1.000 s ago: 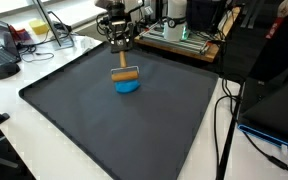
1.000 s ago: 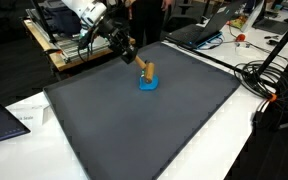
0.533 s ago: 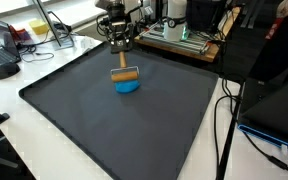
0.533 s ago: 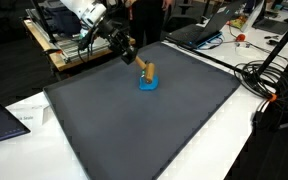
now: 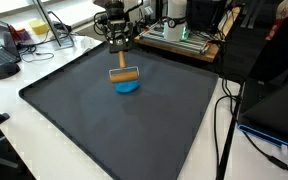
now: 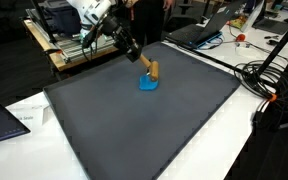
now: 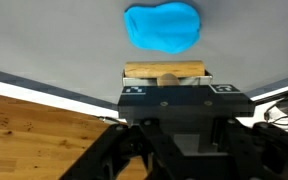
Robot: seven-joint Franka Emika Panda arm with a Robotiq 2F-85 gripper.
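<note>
Dark mat (image 5: 134, 130) is lying flat under me. I am rising a tiny bit since a moment ago, and my gripper (image 7: 164, 76) is squeezing the wooden roller's handle (image 5: 125, 74) tight. The roller is tipping right over the blue blob (image 5: 128, 86), but I cannot tell if they are touching. Cables (image 5: 227, 120) and a laptop (image 6: 199, 32) are sitting off the mat, not in my way.

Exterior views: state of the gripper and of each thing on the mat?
gripper: shut on the wooden tool's thin handle, near the mat's far edge.
wooden tool: held, head low over the blue lump; contact unclear.
blue lump: lying on the mat, rounded, not gripped.
mat: dark, lying flat.
</note>
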